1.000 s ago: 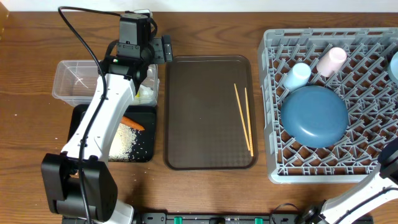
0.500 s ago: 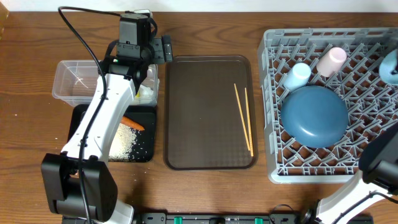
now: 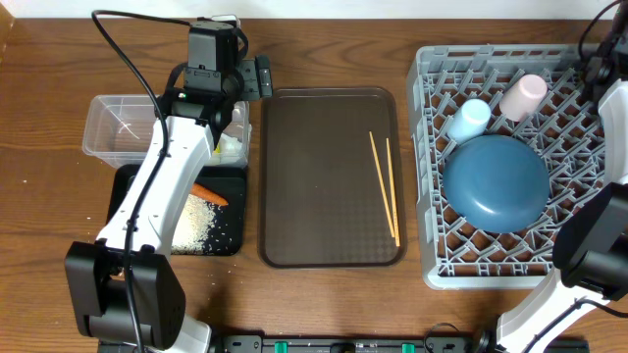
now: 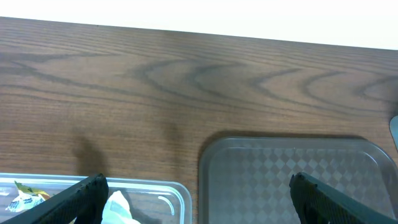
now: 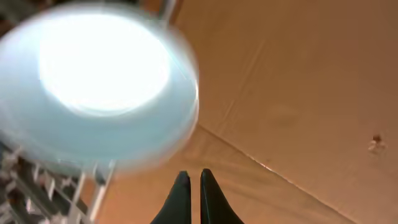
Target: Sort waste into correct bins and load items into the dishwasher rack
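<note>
On the brown serving tray (image 3: 314,176), right half: two chopsticks (image 3: 385,186) lying flat, lengthwise, close together and converging toward the near end. As far as I can see, they're not in the dishwasher rack (image 3: 420,176). The large blue bowl (image 3: 496,181), light blue cup (image 3: 469,120) and pinkish cup (image 3: 523,96) sit in it. The other bowl (image 5: 99,87) shows blurred in the right wrist view over the rack lattice; can't tell if it's seated.

Right gripper (image 5: 189,180): fingers pressed together, nothing between them. Left gripper (image 4: 198,180): spread wide, empty, hanging over the far edge of the clear tub (image 3: 108,127), just beside the serving tray.

Handling, my read: the sticks are light, stiff and thin, so they'll likely roll or skid on the smooth tray. Lying flat, they leave little to get under. Pinch across both near the converging end, or mid-length for balance. An off-centre grip probably lets them swing. Low break risk.
</note>
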